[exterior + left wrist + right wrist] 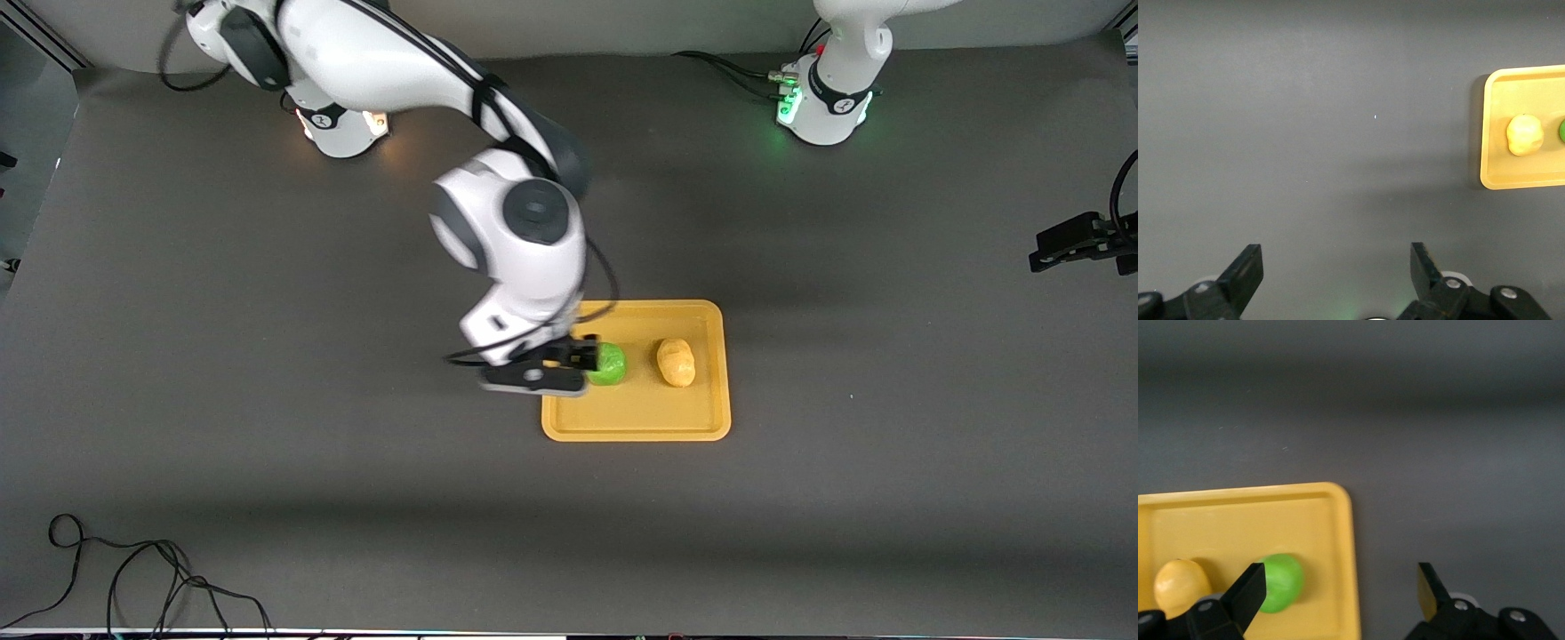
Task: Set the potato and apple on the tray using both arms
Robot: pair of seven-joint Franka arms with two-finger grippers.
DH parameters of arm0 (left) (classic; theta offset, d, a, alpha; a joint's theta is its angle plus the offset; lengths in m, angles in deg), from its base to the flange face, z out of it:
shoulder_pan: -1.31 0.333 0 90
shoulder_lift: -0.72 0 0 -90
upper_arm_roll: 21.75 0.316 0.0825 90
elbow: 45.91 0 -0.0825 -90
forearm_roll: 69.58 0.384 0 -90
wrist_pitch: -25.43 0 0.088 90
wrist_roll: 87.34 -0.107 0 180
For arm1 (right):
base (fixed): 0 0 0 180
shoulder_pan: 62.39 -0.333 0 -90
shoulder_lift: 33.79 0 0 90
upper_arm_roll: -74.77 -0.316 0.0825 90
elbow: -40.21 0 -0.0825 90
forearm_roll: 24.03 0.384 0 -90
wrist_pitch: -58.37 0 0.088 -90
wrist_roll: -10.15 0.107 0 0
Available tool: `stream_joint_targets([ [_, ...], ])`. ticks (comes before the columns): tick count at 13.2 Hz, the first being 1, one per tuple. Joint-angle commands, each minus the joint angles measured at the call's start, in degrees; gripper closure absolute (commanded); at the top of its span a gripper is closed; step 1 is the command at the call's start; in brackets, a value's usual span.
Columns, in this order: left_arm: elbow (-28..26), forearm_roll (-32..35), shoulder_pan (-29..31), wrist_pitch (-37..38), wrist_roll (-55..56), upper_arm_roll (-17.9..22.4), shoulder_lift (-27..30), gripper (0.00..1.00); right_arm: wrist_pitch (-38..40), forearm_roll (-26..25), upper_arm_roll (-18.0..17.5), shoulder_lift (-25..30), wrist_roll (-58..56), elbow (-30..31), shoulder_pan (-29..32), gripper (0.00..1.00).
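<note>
One apple [611, 364] and one potato [676, 362] lie side by side on the single yellow tray [636, 428], the apple toward the right arm's end. The right hand [1338, 597] hangs over the tray's edge beside the apple, fingers spread and holding nothing. The left hand [1337, 273], also spread, waits above bare worktop [889, 356].

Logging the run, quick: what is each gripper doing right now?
Left gripper: open, holding nothing, over bare table.
Right gripper: open, holding nothing, over the tray edge beside the apple.
</note>
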Motion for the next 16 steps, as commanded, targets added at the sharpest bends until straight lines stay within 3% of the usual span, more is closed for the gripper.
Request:
stream_joint_targets([
  [1,-0.1,0.5,0.1,-0.6,0.7,-0.3,0.3,0.02,6.0,-0.3,-0.8,10.0,-12.3,7.1,4.8,0.00],
  [4,-0.2,0.5,0.0,-0.7,0.8,-0.3,0.3,0.02,3.2,4.6,-0.5,26.2,-22.9,26.0,12.1,0.00],
  [10,-0.1,0.5,-0.2,-0.7,0.8,-0.3,0.3,0.02,2.6,5.1,-0.5,44.6,-37.9,43.8,25.5,0.00],
  [16,-0.1,0.5,-0.3,-0.7,0.9,-0.3,0.3,0.02,3.4,5.2,-1.3,45.3,-46.7,43.7,38.3,0.00],
])
